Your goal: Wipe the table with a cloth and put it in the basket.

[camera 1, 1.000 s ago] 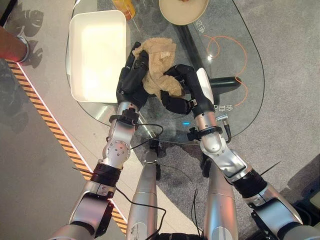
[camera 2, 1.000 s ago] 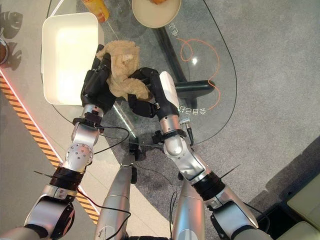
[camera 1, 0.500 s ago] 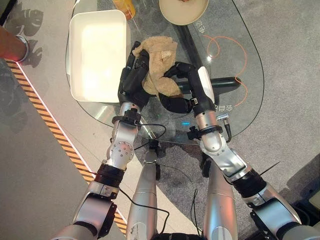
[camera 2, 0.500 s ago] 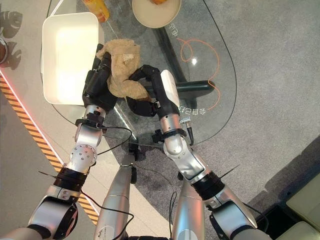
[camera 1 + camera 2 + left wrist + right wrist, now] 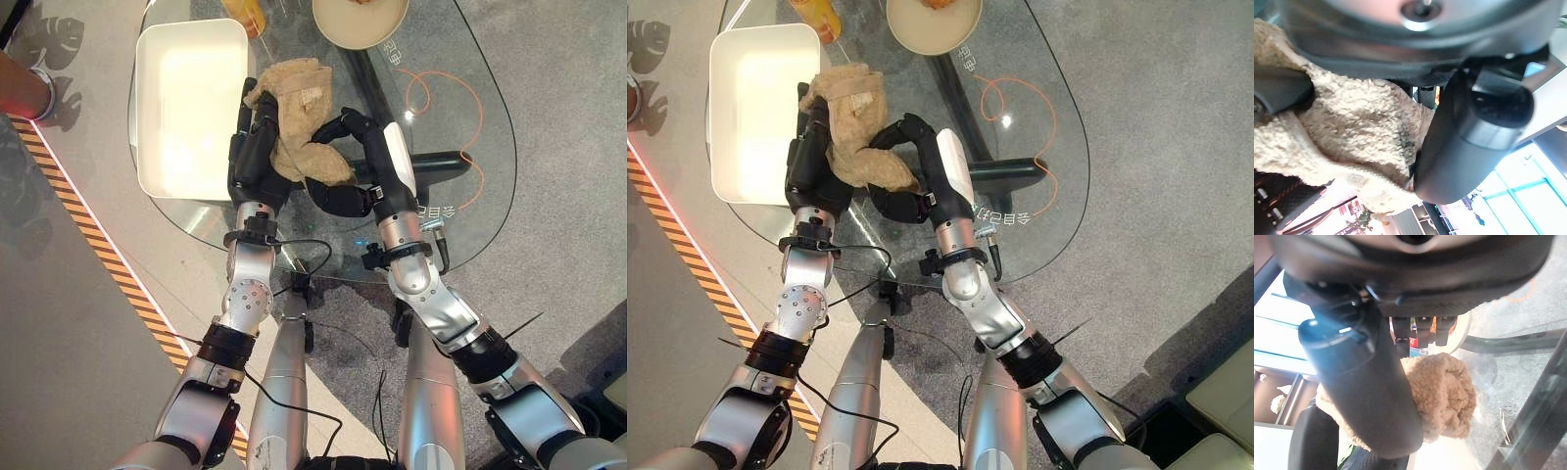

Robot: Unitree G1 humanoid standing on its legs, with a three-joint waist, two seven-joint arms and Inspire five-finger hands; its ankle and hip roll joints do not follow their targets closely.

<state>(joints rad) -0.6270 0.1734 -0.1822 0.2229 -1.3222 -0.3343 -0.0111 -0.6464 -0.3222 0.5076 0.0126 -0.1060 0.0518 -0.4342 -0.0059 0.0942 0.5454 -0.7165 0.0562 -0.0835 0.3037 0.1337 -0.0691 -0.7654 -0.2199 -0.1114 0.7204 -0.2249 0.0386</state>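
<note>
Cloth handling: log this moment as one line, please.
cloth: bunched above glass table | left robot hand: gripping cloth | right robot hand: open beside cloth | basket: beside cloth

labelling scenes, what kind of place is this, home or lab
Probably a showroom or demo room, not a home: a glass table on grey carpet, striped hazard tape along a glossy floor, and the left hand closed on a tan cloth beside a white basket.

Bright, even light — hard glare whitens the basket (image 5: 186, 108) left of the fingers; wrist views blur close-up.
</note>
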